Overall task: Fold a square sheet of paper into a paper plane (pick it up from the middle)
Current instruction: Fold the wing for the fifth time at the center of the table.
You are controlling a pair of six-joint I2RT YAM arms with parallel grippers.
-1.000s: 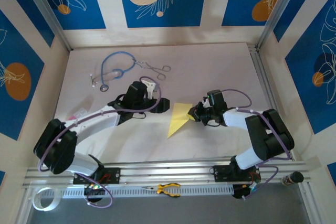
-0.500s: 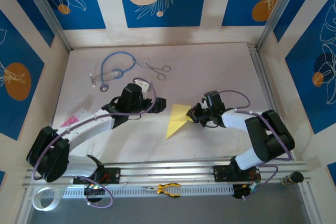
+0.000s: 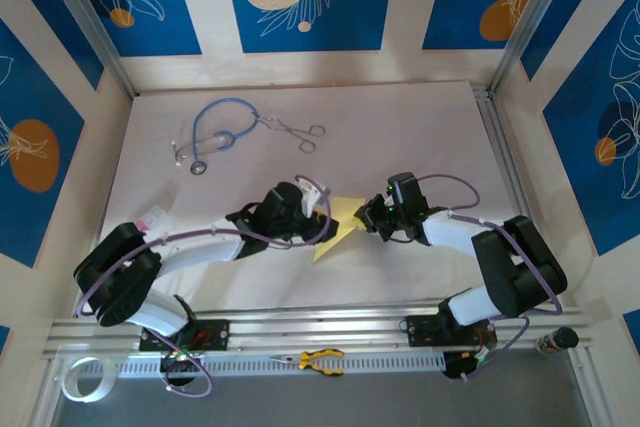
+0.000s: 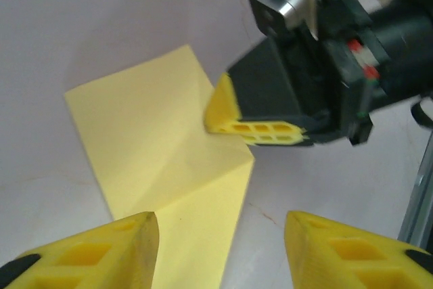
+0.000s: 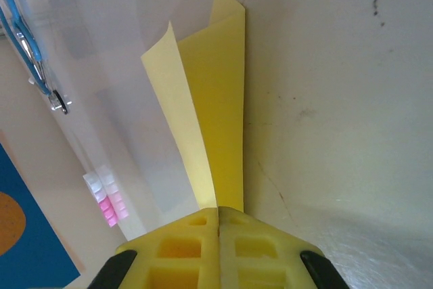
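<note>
White table (image 3: 400,127), 1 folded yellow sheet (image 4: 155,140), 2 tools (image 3: 322,224) (image 3: 368,217)

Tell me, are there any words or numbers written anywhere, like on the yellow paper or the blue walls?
None: no word, number, label or sign can be read in these pictures.
The yellow paper is plain, with creases only.
The blue wall panels carry leaf and circle drawings, no writing.
</note>
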